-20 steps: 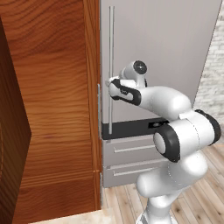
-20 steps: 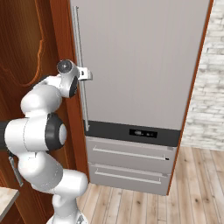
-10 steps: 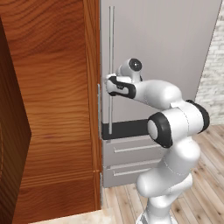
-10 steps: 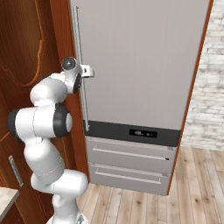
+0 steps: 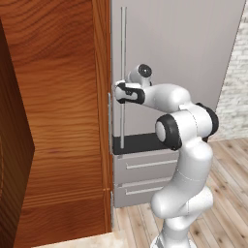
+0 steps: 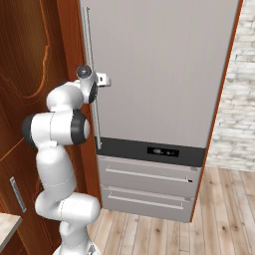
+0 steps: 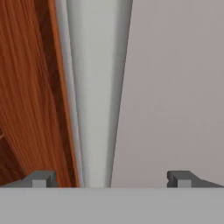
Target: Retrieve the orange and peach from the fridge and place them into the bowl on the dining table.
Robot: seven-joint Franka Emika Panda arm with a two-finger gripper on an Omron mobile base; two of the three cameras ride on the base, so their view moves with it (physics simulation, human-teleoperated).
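Observation:
The fridge [image 5: 184, 48] [image 6: 159, 64] is a tall light grey appliance, and its door is closed. A long vertical bar handle [image 5: 123, 48] [image 6: 89, 50] [image 7: 94, 87] runs down its left edge. My gripper [image 5: 117, 93] [image 6: 102, 79] [image 7: 111, 179] is at mid height of this handle and open. In the hand view the bar stands between the two spread fingertips [image 7: 41, 179], nearer the left one. The orange, the peach and the bowl are out of view.
A red-brown wooden cabinet [image 5: 58, 121] [image 6: 35, 60] stands close against the fridge's left side. Two grey drawers [image 6: 149, 187] sit under a dark display band [image 6: 159, 151]. A brick wall [image 6: 241, 99] is at the right. A beige counter corner [image 6: 7, 234] shows low left.
The hand has shifted slightly at the handle bar. The elbow has swung inward and the arm now stands more upright. The jaws have stayed open.

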